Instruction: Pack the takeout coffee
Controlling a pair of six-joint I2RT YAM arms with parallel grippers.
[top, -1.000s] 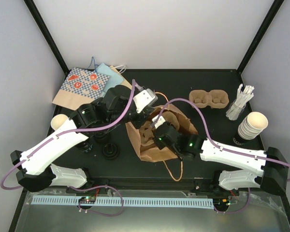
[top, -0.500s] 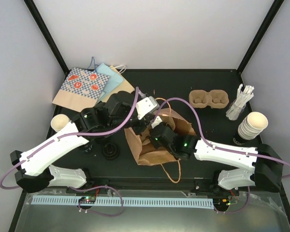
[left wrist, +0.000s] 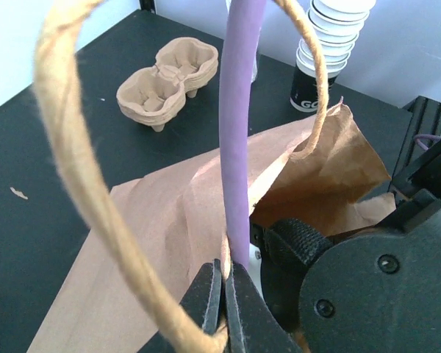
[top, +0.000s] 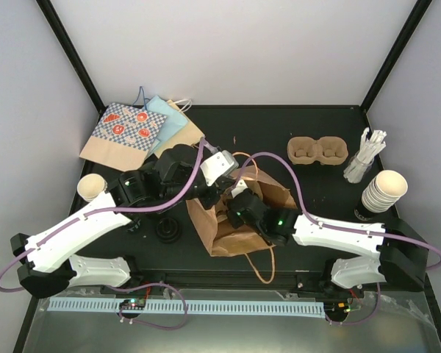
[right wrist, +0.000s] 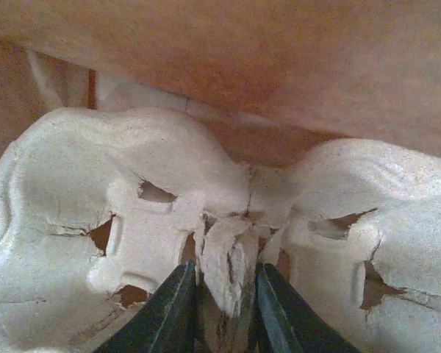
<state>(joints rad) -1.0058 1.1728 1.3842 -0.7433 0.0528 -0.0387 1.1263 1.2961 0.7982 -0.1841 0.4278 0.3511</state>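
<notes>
**Grippers at the bag**

Left gripper (left wrist: 222, 290), stretched rightward, pinches the twine handle (left wrist: 70, 154) of the brown paper bag (top: 235, 232). Right gripper (right wrist: 224, 290), inside the bag, clamps the centre ridge of the cup carrier (right wrist: 125, 176). Spare carriers (top: 317, 150) and stacked cups (top: 382, 190) sit far right.

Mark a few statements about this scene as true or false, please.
1. The right gripper pinches the middle ridge of a pulp carrier inside the brown paper bag. True.
2. The left gripper hangs open. False: it is shut on the bag's twine handle.
3. A second carrier stands on the table, outside the bag. True.
4. The cup stack is inside the bag. False: it stands near the table's right edge.
</notes>
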